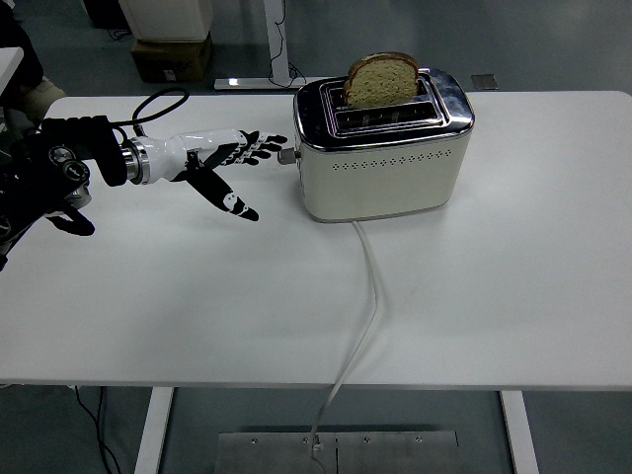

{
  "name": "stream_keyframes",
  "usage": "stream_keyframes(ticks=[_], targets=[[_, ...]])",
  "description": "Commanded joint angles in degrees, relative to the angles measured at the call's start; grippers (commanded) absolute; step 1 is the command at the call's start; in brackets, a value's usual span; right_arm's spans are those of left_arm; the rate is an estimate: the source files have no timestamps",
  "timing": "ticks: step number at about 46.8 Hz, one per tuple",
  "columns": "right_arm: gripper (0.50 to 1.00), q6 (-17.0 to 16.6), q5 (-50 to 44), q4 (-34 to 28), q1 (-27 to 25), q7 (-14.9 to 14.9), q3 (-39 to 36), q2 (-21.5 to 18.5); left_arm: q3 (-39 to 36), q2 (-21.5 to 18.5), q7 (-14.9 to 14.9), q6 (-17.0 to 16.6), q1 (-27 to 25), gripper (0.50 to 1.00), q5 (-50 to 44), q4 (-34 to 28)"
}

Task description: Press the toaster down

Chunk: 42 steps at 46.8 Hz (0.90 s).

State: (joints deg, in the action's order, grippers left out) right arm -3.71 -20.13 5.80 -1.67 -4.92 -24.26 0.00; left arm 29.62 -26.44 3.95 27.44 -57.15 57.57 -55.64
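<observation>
Our left hand (pixel 219 163) with fingers spread and empty, fingertips just beside the lever knob (pixel 287 155), cream toaster (pixel 383 146) at the surface's (pixel 494 286) far middle, bread slice (pixel 381 79) upright in its slot, white cord (pixel 363 326) trailing toward us

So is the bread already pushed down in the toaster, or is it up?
Up. The bread slice stands well above the slot of the toaster, and the left hand has not pressed the lever.

cream toaster (pixel 383 148), white table (pixel 494 296), brown bread (pixel 381 80)
</observation>
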Motion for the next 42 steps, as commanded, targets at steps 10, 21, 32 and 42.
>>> stream_keyframes(ticks=[10, 21, 32, 42], targets=[[1.000, 0.0, 0.0, 0.0, -0.2, 0.0, 0.0, 0.0, 0.0, 0.5, 0.0, -0.6, 0.0, 1.000, 0.0, 0.0], [0.998, 0.0, 0.0, 0.0, -0.3, 0.0, 0.0, 0.0, -0.1, 1.0, 0.0, -0.7, 0.1, 1.000, 0.0, 0.0], [1.000, 0.0, 0.0, 0.0, -0.4, 0.0, 0.0, 0.0, -0.1, 1.0, 0.0, -0.9, 0.7, 1.000, 0.0, 0.0], [1.000, 0.1, 0.0, -0.1, -0.5, 0.1, 0.0, 0.0, -0.1, 1.7, 0.0, -1.0, 0.8, 1.000, 0.0, 0.2]])
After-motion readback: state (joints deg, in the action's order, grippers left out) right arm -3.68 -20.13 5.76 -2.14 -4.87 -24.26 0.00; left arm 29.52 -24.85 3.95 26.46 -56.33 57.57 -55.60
